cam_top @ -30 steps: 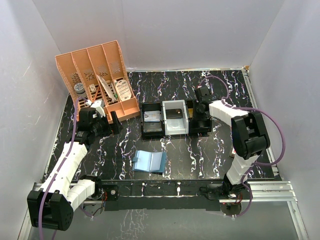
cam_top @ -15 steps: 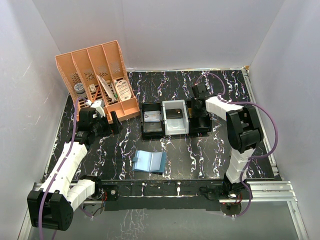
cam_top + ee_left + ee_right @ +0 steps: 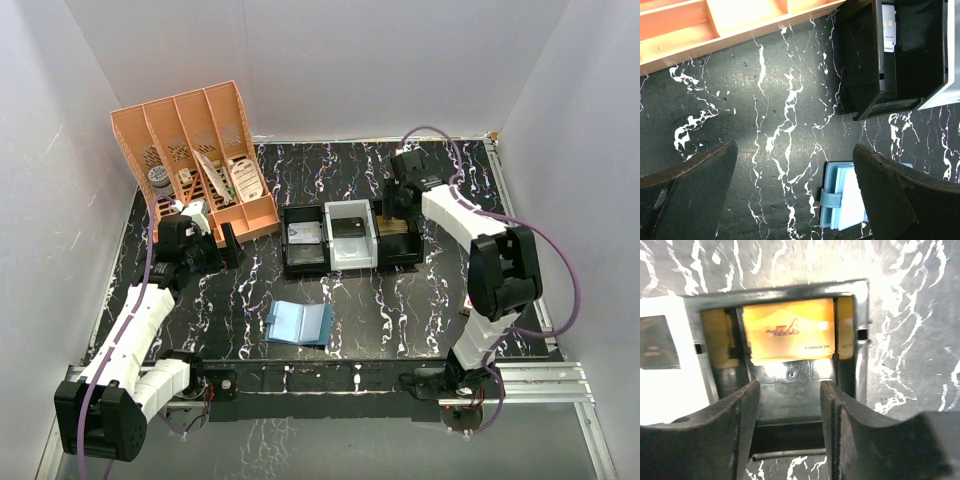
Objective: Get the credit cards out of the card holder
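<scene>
- Top view: the card holder (image 3: pixel 300 323) lies open on the table (image 3: pixel 420 300), close to the near edge and well apart from both arms. Farther off, three trays stand in a row: left black tray (image 3: pixel 303 268), white tray (image 3: pixel 352 261) holding a black card (image 3: pixel 349 228), and right black tray (image 3: pixel 400 261). The right jaws hang over the right black tray
- Left wrist view: the left jaws stand wide apart with nothing between their fingers (image 3: pixel 685 190). This view also shows the holder's clasp tab (image 3: pixel 831 199); the right-hand finger hides part of the holder. A white card (image 3: pixel 888 27) lies in the left black tray
- Right wrist view: the right jaws are apart, gripping nothing. Beyond them a yellow card (image 3: pixel 790 330) lies flat in the right black tray, visible from above
</scene>
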